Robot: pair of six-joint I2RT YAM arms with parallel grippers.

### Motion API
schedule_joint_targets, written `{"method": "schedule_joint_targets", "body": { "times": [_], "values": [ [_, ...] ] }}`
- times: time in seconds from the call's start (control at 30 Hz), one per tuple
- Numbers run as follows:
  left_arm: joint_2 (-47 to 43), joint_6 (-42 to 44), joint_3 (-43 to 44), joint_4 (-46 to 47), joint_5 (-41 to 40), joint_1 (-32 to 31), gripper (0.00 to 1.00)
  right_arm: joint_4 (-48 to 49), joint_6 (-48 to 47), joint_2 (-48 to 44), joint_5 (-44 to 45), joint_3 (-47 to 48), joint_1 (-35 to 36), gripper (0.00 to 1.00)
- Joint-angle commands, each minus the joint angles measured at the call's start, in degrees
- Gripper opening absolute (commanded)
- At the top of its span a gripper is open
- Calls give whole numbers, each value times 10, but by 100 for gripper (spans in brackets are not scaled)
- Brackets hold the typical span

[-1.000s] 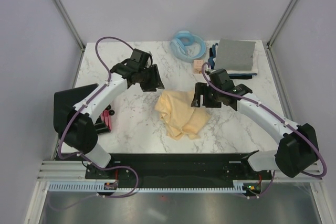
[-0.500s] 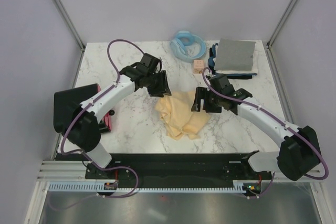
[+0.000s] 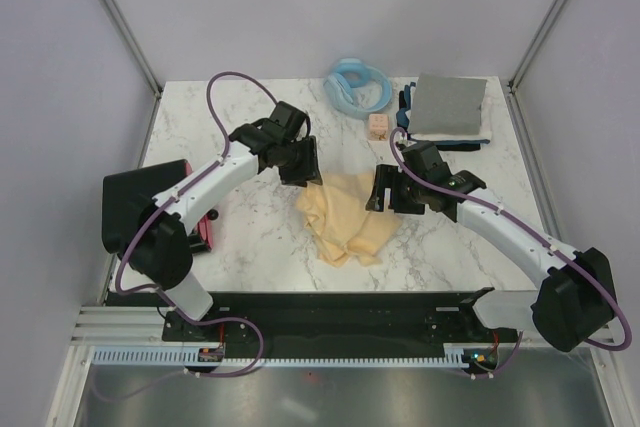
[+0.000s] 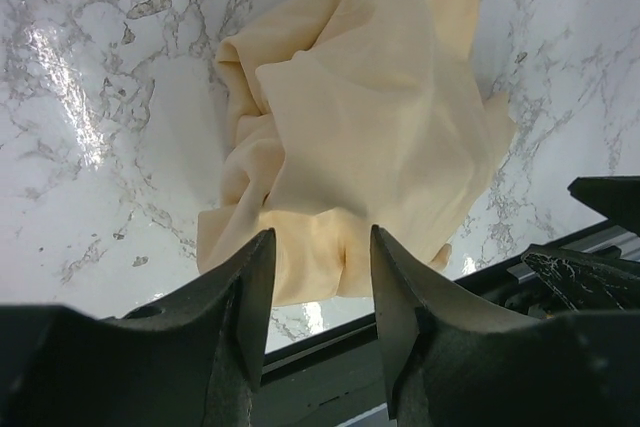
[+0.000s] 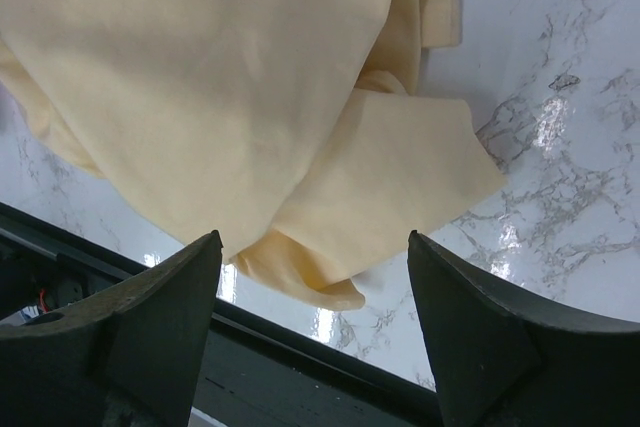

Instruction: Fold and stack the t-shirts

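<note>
A crumpled cream shirt [image 3: 345,219] lies near the middle of the bench [image 3: 250,232], somewhat toward the front edge. The left pincer [image 4: 320,247] hangs over the shirt's far-left side, its jaws partly apart with nothing between them. The right pincer [image 5: 315,247] hangs over the shirt's far-right side, jaws spread wide, also empty. Whether either touches the cloth I cannot tell. At the far right corner a folded grey shirt [image 3: 450,104] rests on a navy shirt [image 3: 450,145]. A blue ring [image 3: 358,84] lies by the far edge, and a black box [image 3: 140,202] by the left edge.
</note>
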Motion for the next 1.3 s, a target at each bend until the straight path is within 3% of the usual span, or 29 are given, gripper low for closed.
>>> {"method": "schedule_joint_targets", "body": {
  "times": [0.0, 0.33, 0.43, 0.47, 0.5, 0.77, 1.13, 1.27],
  "values": [
    [4, 33, 29, -17, -27, 0, 50, -1, 5, -12, 13, 1, 1, 82],
    [62, 56, 43, -5, -34, 0, 48, -4, 8, -16, 19, -18, 1, 83],
    [83, 64, 52, -2, -32, 0, 34, -4, 8, -14, 22, -24, 1, 83],
    [88, 65, 53, -2, -32, -1, 23, -4, 9, -13, 23, -28, 1, 83],
    [88, 64, 56, -1, -31, 0, 19, -2, 10, -11, 24, -28, 1, 82],
    [57, 74, 45, 24, -24, -1, 2, 1, 4, 10, 35, -25, 1, 81],
    [-44, 42, 87, 27, -4, -4, 2, -6, -23, 55, 78, 6, -13, 80],
    [-111, 73, 77, 26, 6, -57, 2, 19, -21, 59, 84, -6, -32, 81]
  ]
}}
